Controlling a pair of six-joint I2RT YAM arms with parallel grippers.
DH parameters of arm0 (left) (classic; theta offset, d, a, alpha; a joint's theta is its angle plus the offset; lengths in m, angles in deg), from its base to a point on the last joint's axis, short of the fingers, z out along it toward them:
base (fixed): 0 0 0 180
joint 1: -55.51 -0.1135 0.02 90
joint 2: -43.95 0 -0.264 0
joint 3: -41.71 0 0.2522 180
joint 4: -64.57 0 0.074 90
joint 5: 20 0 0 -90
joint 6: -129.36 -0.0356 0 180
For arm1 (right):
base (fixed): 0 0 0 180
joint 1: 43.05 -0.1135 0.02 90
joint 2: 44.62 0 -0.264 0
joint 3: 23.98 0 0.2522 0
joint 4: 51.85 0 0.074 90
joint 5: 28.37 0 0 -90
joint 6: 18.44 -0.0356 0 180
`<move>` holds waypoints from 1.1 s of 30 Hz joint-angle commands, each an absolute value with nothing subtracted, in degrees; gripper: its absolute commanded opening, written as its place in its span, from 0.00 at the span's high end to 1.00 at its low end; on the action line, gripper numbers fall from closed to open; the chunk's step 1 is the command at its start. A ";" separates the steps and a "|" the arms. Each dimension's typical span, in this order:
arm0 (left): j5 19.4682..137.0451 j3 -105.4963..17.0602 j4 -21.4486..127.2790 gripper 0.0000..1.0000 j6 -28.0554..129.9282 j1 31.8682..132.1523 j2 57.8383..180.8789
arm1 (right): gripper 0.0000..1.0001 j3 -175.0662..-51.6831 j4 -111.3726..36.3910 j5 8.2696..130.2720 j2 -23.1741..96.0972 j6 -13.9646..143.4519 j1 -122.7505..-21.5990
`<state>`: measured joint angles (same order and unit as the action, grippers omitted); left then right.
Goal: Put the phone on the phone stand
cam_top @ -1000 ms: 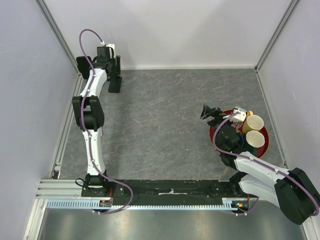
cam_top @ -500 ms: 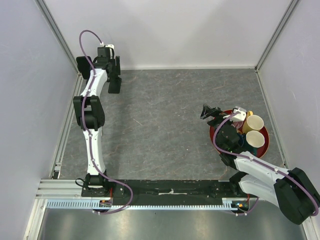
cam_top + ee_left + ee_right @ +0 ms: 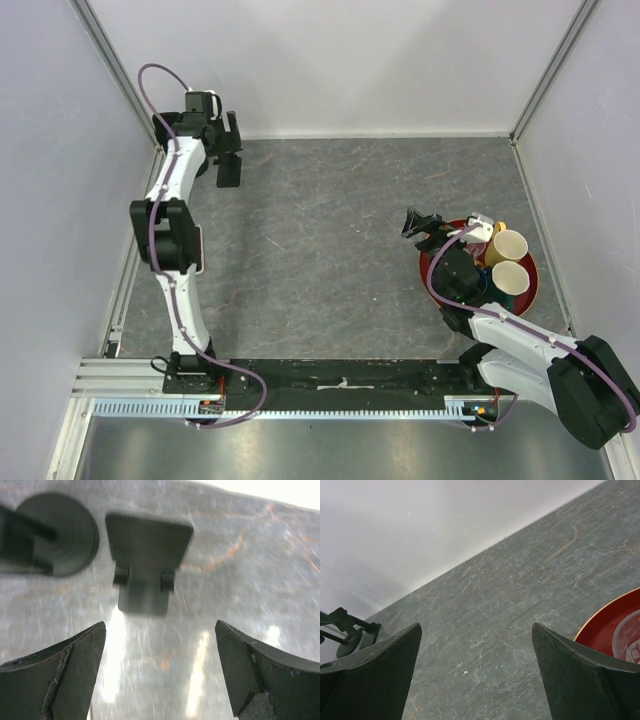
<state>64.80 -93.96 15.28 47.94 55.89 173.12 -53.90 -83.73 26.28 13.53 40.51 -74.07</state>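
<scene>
Seen from above, the left arm reaches to the far left corner of a grey, marbled table [image 3: 330,220]. Its left gripper [image 3: 160,626] hangs there with both fingers spread wide and nothing between them.

In the left wrist view, the empty phone [image 3: 148,542] stand shows as a dark, flat rectangle beyond the fingertips, slightly toward the left finger and apart from both. Two small tabs stick out near its lower edge, and below them sits the darker foot of the stand [image 3: 143,596]. The view is blurred. Just left of the stand lies a black round disc [image 3: 67,532] with a dark bar across it, close beside the stand but not touching it.

The right gripper [image 3: 476,628] is well apart from all this, on the right side of the table. Its fingers are also wide open and empty, and bare grey surface shows between them.

A red round tray [image 3: 528,298] sits near the right wall, partly covered by the right arm. It holds two pale cups [image 3: 510,262] side by side, mouths up. The right wrist view shows a clear glass [image 3: 629,637] at the tray's edge — only a sliver of it is in view.
</scene>
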 commanded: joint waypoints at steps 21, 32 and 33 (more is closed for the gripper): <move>71.30 -28.91 30.06 0.03 64.14 35.13 129.10 | 0.02 -52.33 -87.66 32.45 12.16 36.66 -73.72; 68.41 -33.75 30.69 0.04 60.72 30.29 143.62 | 0.02 -51.54 -87.74 32.01 10.66 36.84 -72.84; 70.76 -33.75 30.68 0.04 60.89 29.94 143.97 | 0.02 -51.37 -87.74 32.10 10.75 36.75 -72.76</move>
